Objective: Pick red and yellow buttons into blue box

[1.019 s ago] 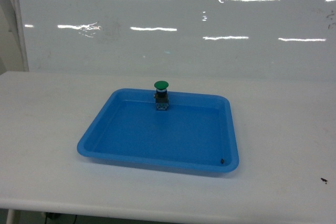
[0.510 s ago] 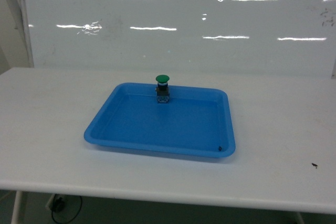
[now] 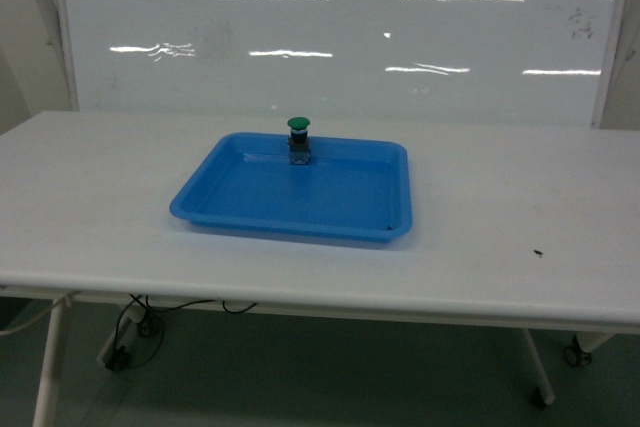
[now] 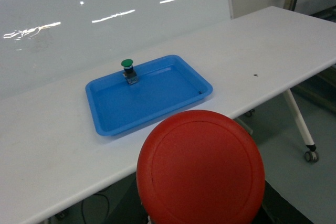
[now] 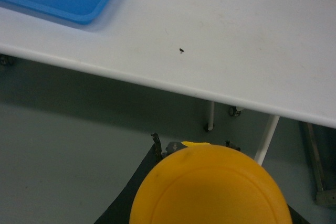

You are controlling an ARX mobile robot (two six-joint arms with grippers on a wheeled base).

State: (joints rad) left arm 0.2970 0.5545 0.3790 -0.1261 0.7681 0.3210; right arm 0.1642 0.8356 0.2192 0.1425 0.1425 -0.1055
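White table (image 3: 520,197): long, on white legs, before a glossy whiteboard wall (image 3: 340,32). Blue box (image 3: 240,219): shallow tray left of the table's middle, lying flat. Green-capped button (image 3: 298,139): upright inside the tray, against its far wall near the middle. Small dark speck (image 3: 539,253): on the tabletop well right of the tray. Red button (image 4: 202,169): round cap filling the bottom of the left wrist view, off the table, near its front edge, well apart from the tray; left gripper's fingers hidden behind it, grip not discernible. Yellow button (image 5: 210,187): cap filling the bottom of the right wrist view, below and before the table edge, right of the tray; right gripper's state likewise not discernible
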